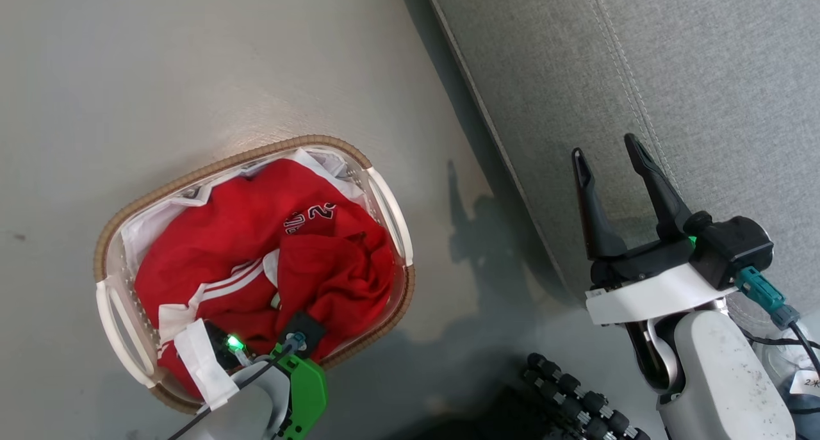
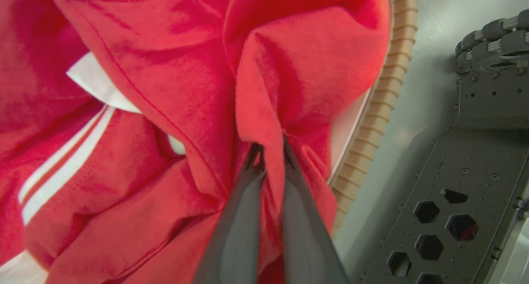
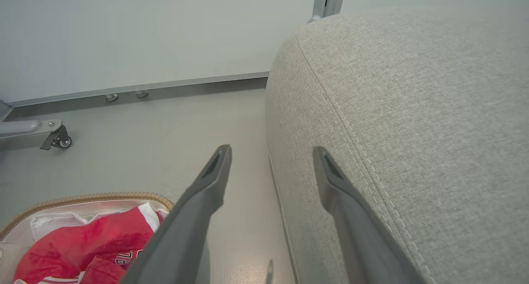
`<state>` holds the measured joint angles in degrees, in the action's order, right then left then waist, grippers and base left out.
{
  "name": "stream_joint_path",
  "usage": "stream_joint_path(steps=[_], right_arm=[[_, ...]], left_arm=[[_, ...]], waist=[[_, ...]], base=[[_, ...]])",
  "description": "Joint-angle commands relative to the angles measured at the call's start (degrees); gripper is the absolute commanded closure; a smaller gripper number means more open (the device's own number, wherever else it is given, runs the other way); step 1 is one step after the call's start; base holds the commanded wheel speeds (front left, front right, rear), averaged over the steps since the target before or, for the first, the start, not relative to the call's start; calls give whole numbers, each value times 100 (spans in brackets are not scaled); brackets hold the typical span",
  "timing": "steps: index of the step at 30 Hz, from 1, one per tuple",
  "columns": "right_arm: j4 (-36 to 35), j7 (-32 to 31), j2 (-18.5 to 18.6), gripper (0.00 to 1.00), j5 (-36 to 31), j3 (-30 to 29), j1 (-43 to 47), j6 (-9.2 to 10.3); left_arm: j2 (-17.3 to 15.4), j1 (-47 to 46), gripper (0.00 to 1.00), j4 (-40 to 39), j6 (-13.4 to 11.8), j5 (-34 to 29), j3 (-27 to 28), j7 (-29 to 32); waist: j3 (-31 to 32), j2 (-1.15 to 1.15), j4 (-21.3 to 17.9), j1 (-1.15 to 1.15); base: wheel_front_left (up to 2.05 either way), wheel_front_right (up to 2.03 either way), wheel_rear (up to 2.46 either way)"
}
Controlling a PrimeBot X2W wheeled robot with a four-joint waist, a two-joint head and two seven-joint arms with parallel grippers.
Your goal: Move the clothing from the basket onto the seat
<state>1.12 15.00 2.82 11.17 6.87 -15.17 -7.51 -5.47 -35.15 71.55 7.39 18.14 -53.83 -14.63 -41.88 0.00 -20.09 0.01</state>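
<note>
on the grey floor (image 1: 192,75) the basket (image 1: 211,168) sits beside the seat (image 1: 672,75). the left gripper (image 2: 268,151) pinches the clothing (image 1: 256,222); the right gripper (image 1: 605,148) is wide open.

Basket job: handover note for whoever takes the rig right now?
Left gripper: shut on a fold of the clothing, down in the basket.
Right gripper: open, empty, by the edge of the seat.
Done: grasp made; no clothing lifted out yet.
Left: lift, carry to the seat, release; probably repeat for whatever remains.
</note>
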Motion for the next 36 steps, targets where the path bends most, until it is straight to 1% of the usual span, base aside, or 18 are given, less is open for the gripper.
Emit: stream_joint_path(steps=[1, 6, 8, 15, 20, 25, 29, 36], right_arm=[[31, 28, 15, 0, -52, -27, 27, 4], [104, 28, 15, 0, -233, -111, 147, 4], [129, 28, 15, 0, -298, -154, 201, 4], [242, 28, 17, 0, -590, -416, 399, 4], [345, 28, 18, 0, -749, -586, 617, 4], [431, 28, 18, 0, -903, -739, 901, 4], [492, 28, 18, 0, -1000, -804, 1117, 4], [568, 28, 17, 0, -1120, -859, 1425, 4]], left_arm=[[10, -96, 100, -6, 12, 31, -31, -20], [127, -20, 100, -142, 10, -5, -120, -57], [178, 20, 100, -259, -54, -5, -135, -67], [228, 297, 100, -1022, -135, -16, -154, -59], [236, 508, 100, -1573, -165, 37, -10, -60], [109, 652, 100, -2113, -190, 15, 236, -54], [-41, 577, 100, -2463, -173, -165, 308, -54], [-244, 120, 100, -2831, -83, -420, 236, -54]], waist=[[142, 0, 111, -1], [515, 0, 330, -1], [690, 0, 418, -1], [1493, 0, 795, -1], [2089, 0, 1076, -1], [2716, 0, 1351, -1], [3164, 0, 1521, -1], [3812, 0, 1688, -1]], base=[[0, 0, 0], [0, 0, 0], [0, 0, 0], [0, 0, 0], [0, 0, 0], [0, 0, 0], [0, 0, 0], [0, 0, 0]])
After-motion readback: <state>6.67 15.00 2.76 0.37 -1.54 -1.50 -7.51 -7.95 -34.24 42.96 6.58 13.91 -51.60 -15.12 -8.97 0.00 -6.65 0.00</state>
